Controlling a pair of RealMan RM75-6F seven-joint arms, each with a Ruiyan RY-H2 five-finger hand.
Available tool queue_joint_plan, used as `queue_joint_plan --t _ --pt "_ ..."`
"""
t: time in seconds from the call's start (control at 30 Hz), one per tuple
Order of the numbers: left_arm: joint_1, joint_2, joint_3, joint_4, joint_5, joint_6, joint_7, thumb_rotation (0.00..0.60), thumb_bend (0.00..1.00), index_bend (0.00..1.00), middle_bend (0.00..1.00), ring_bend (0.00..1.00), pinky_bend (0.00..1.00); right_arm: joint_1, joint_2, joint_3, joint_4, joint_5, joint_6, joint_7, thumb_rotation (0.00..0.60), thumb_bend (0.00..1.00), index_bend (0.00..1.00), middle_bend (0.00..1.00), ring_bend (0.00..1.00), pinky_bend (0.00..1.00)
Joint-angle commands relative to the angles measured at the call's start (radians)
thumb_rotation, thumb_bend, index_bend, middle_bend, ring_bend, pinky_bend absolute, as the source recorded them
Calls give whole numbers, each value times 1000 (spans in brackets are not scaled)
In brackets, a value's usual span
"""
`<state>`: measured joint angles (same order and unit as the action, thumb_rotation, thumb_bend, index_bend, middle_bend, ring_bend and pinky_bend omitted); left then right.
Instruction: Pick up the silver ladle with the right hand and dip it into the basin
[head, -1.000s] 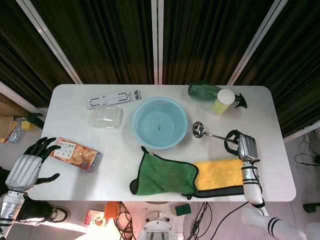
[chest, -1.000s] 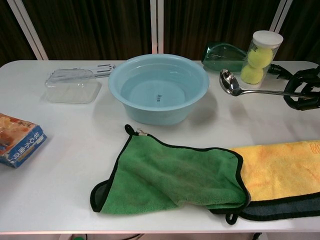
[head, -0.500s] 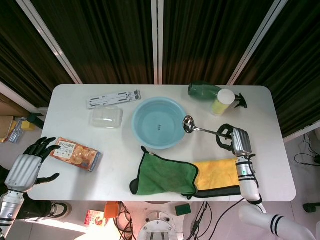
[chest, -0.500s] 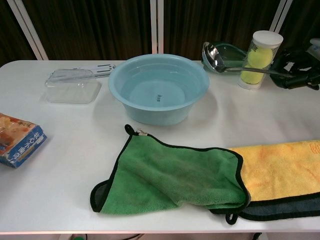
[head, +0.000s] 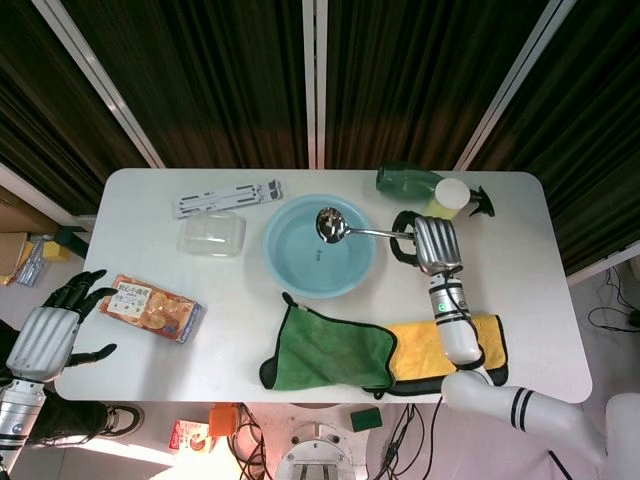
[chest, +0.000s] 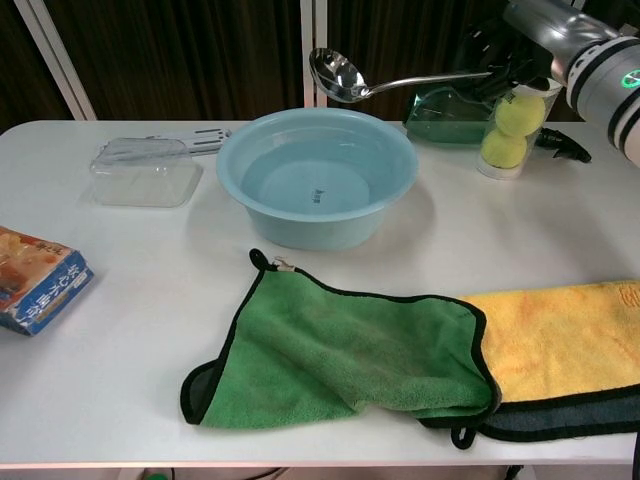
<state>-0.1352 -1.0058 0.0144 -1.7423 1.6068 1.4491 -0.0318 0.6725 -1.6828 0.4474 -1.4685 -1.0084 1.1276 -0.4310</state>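
Note:
My right hand (head: 425, 243) (chest: 520, 45) grips the handle end of the silver ladle (head: 350, 229) (chest: 385, 82). The ladle is held level in the air, its bowl (head: 329, 223) (chest: 336, 74) hovering above the light blue basin (head: 287, 270) (chest: 260, 210), over its far half. The basin stands at the table's middle and holds clear water. My left hand (head: 52, 334) hangs off the table's left edge, fingers apart, holding nothing; it shows only in the head view.
A green cloth (chest: 340, 350) and a yellow cloth (chest: 560, 335) lie in front of the basin. A tennis-ball tube (chest: 520, 120) stands and a green bottle (chest: 445, 110) lies on its side behind my right hand. A clear box (chest: 145, 170), a white stand (head: 225, 198) and a snack packet (chest: 35, 280) lie to the left.
My right hand has lifted the ladle off the table and carried it leftward and up, from beside the yellow cloth to above the basin. The left hand stays put.

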Motion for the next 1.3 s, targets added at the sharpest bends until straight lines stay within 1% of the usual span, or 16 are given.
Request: queue_joint_plan --t 0.03,0.27,0.37,0.57,0.87,0.97,1.07,1.17,1.3 --pt "-1 1 -1 2 -3 -2 -4 600 23 258 86 67 228 120 -76 -10 119 46 -12 -168 600 643 907 524 661 964" --pt "-1 6 0 8 -1 -1 -26 600 23 262 86 67 228 209 -147 -53 280 65 -40 -301 600 641 911 531 660 964" --pt "0 6 0 12 4 4 -36 600 23 267 86 67 228 232 -168 -80 329 46 -47 -329 600 640 919 534 660 964" --pt "2 9 0 17 3 7 -49 600 23 267 86 68 228 260 -209 -129 417 -21 -52 -326 600 641 931 536 660 964" --pt "3 11 2 20 7 10 -57 600 23 267 86 67 228 272 -255 -151 484 -42 -70 -315 600 641 938 536 660 964" --pt "4 11 2 20 8 12 -59 600 23 267 86 67 227 268 -261 -136 472 -27 -75 -298 600 641 938 536 660 964" --pt "5 11 2 21 6 12 -59 600 23 267 86 67 227 264 -257 -96 425 22 -84 -285 600 642 938 537 660 964" --pt "3 10 2 21 7 9 -55 600 23 267 86 68 228 260 -224 -43 331 126 -110 -320 600 641 944 538 660 964" --pt "0 8 5 20 12 2 -53 600 23 267 86 67 228 262 -169 -6 216 247 -121 -392 600 642 956 540 660 964"
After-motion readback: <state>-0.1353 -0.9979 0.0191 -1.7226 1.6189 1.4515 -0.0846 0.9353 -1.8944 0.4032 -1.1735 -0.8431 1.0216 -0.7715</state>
